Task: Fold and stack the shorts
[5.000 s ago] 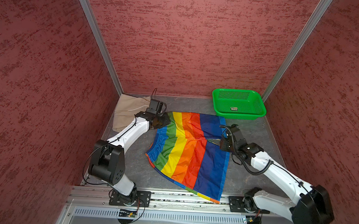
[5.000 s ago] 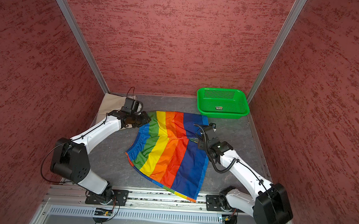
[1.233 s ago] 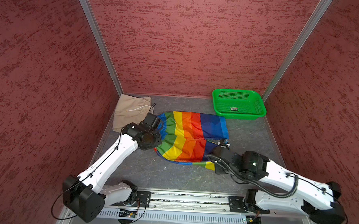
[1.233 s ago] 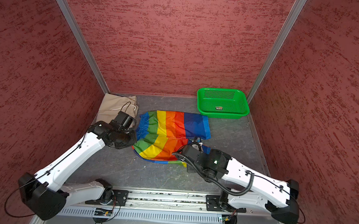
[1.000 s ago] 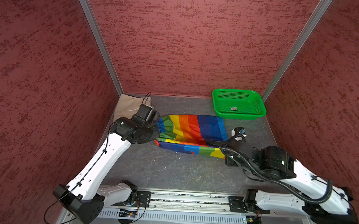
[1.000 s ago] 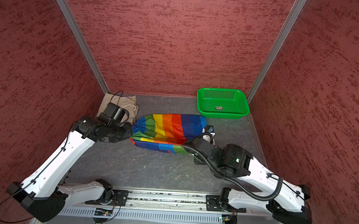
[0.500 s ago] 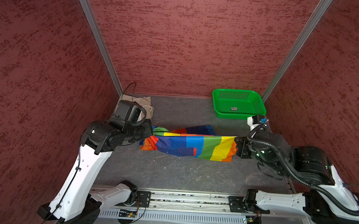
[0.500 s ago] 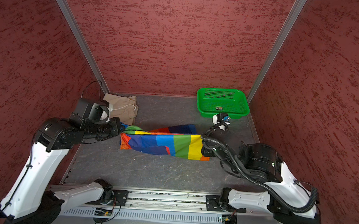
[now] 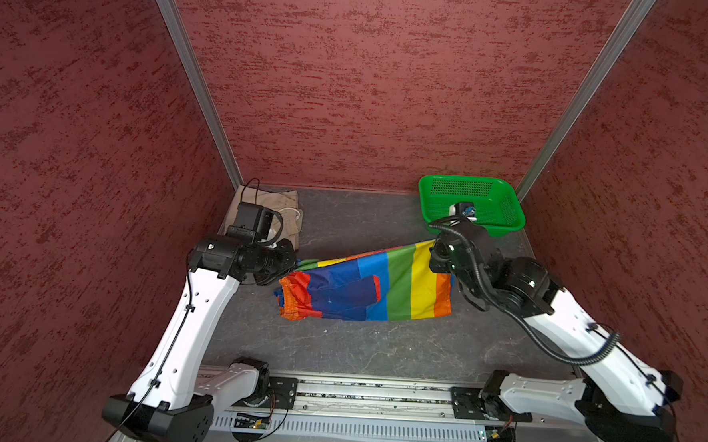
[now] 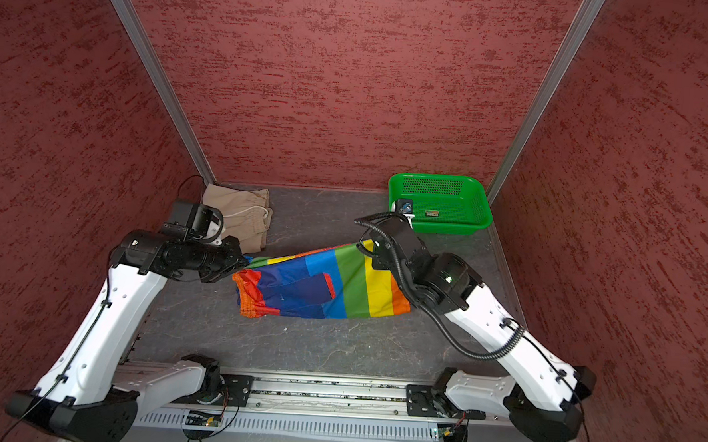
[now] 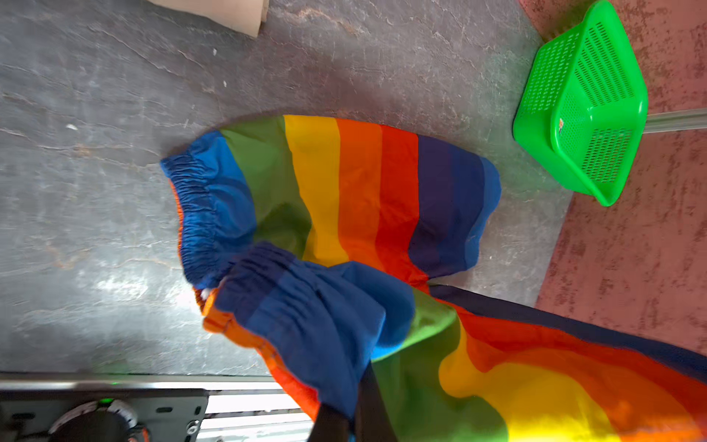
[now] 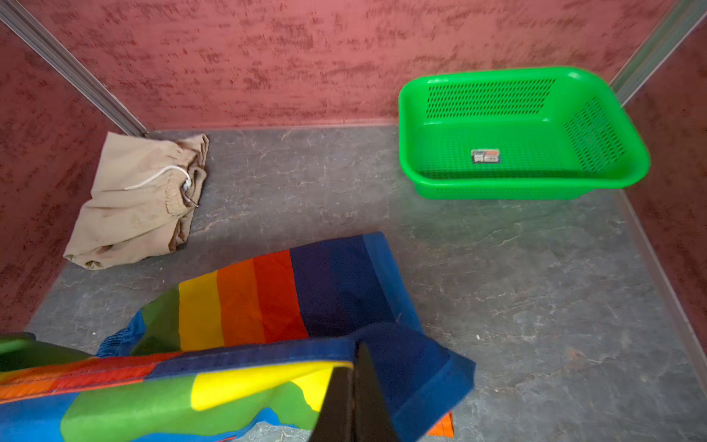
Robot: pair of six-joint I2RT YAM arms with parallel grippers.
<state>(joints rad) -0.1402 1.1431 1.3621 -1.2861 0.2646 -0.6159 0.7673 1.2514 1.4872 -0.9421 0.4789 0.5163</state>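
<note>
Rainbow-striped shorts (image 9: 365, 289) stretch across the middle of the grey tabletop (image 9: 358, 347), one end pinched tight in the left claw (image 10: 245, 262) at nine o'clock and the other in the right claw (image 12: 354, 402) at three, with folded beige shorts (image 10: 240, 214) at eleven o'clock and a green basket (image 10: 439, 228) at one.

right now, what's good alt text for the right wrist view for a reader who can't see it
Rainbow-striped shorts fill the foreground, a blue-edged fold pinched in the shut jaws. Beyond them on the grey table, folded beige shorts with a white drawstring lie in a corner, and a green basket sits by the red back wall.
</note>
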